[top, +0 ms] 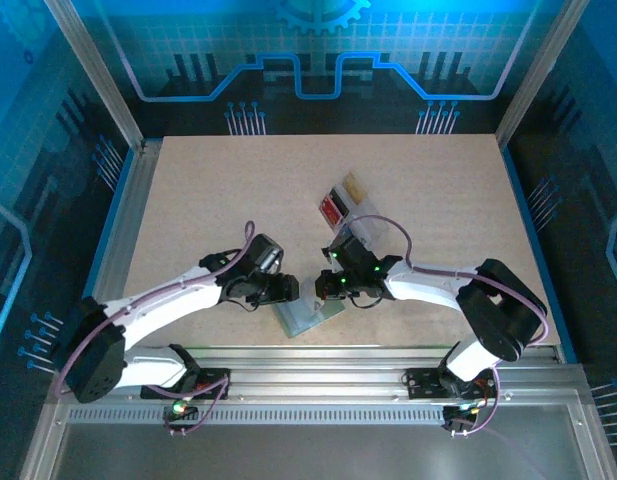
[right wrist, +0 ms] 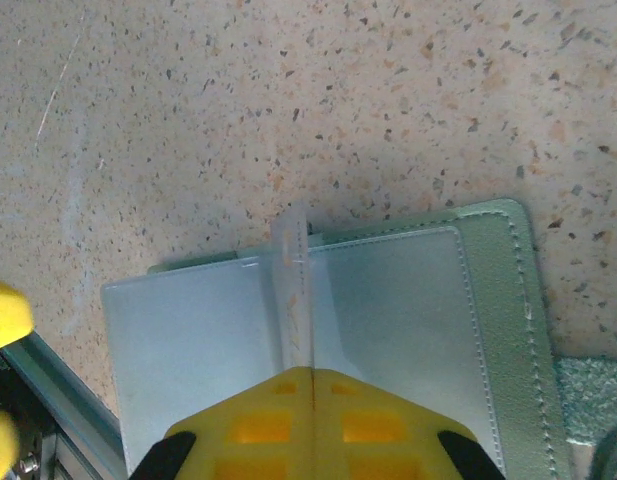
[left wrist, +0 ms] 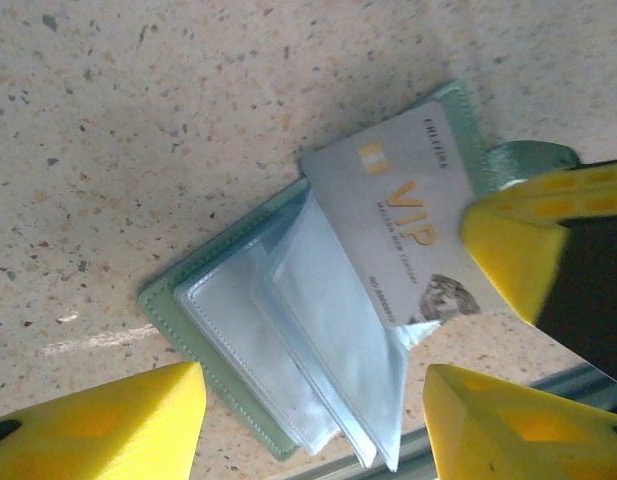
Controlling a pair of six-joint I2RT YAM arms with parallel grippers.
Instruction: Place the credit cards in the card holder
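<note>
The sage-green card holder [left wrist: 163, 300] lies open near the table's front edge [top: 310, 315], its clear sleeves fanned up. My right gripper [right wrist: 313, 375] is shut on a pale grey-white VIP credit card [left wrist: 398, 230]. It holds the card on edge over the sleeves, and the card appears edge-on [right wrist: 293, 280] in the right wrist view. The card's lower corner sits at the mouth of a sleeve. My left gripper [left wrist: 313, 430] hangs open just above the holder's near side, the loose sleeve ends lying between its fingers untouched. In the top view the two grippers [top: 278, 290] [top: 333, 285] face each other across the holder.
A clear compartmented tray [top: 360, 215] with red [top: 334, 208] and tan [top: 356, 186] card stacks stands just behind the right gripper. The metal rail [left wrist: 548, 385] of the table's front edge runs close beside the holder.
</note>
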